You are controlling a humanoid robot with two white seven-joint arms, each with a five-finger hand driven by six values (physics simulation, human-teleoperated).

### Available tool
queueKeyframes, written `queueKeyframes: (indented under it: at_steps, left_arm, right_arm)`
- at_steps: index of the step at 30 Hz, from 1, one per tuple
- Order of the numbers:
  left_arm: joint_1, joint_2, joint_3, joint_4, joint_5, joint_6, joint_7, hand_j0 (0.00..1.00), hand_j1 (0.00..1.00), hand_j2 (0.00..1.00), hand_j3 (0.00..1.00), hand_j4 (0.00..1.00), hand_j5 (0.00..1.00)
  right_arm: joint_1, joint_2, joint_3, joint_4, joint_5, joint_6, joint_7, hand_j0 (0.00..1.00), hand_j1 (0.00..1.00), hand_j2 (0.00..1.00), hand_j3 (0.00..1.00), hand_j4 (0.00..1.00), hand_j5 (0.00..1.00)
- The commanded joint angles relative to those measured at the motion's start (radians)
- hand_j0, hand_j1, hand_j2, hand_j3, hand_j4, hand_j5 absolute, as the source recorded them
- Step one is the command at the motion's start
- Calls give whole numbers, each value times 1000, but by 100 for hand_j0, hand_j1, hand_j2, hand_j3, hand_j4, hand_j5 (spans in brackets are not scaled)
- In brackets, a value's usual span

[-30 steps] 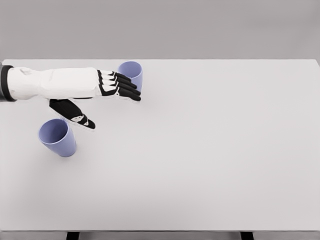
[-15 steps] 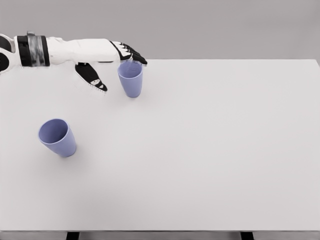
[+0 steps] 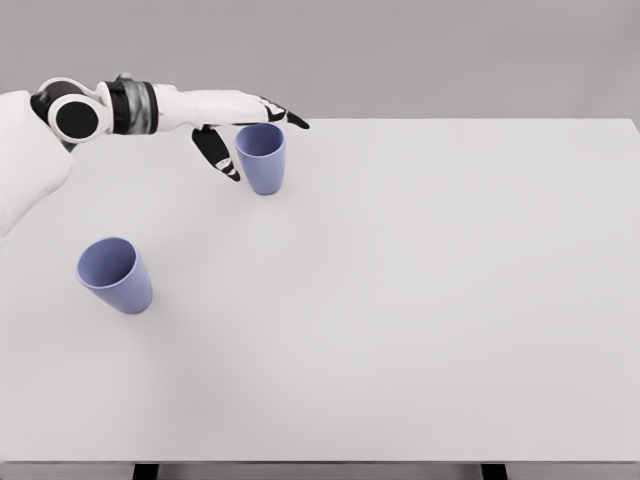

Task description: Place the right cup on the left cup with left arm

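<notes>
Left hand [image 3: 240, 125] spread and holding nothing, thumb just left of right cup [image 3: 261, 158] standing upright at table [image 3: 420, 300] rear, left cup [image 3: 115, 274] well apart nearer front; likely hazard: cup toppled by closing thumb before enclosure.

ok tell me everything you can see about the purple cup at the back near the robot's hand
The lavender plastic-looking tapered cup stands upright on the white table near its far edge, mouth open upward, wider at the rim than at the base, with no handle and apparently empty. The left hand is open around its rim: black fingers stretch behind the rim, the thumb hangs at its left side. Whether they touch it cannot be told. It stands well apart from the other cup.
</notes>
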Motion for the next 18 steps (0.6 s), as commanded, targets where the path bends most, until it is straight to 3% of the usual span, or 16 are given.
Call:
queueKeyframes:
  at_steps: [1, 5, 9, 13, 18]
  left_arm:
    - [0, -5, 4, 5, 3, 3, 0, 100, 100, 100, 100, 100, 100]
    - [-14, -5, 6, 40, -8, 3, 0, 100, 100, 100, 100, 100, 100]
    - [-29, -51, 16, 146, -45, 3, 0, 100, 100, 100, 100, 100, 100]
    - [-31, -82, 76, 152, -143, 3, 0, 100, 100, 100, 100, 100, 100]
    - [-28, -110, 73, 188, -148, 3, 0, 100, 100, 100, 100, 100, 100]
  right_arm:
    - [0, 0, 0, 0, 0, 0, 0, 100, 100, 100, 100, 100, 100]
    - [0, 0, 0, 0, 0, 1, 0, 100, 100, 100, 100, 100, 100]
    - [0, 0, 0, 0, 0, 0, 0, 100, 100, 100, 100, 100, 100]
    - [0, 0, 0, 0, 0, 0, 0, 100, 100, 100, 100, 100, 100]
    - [0, 0, 0, 0, 0, 0, 0, 100, 100, 100, 100, 100, 100]
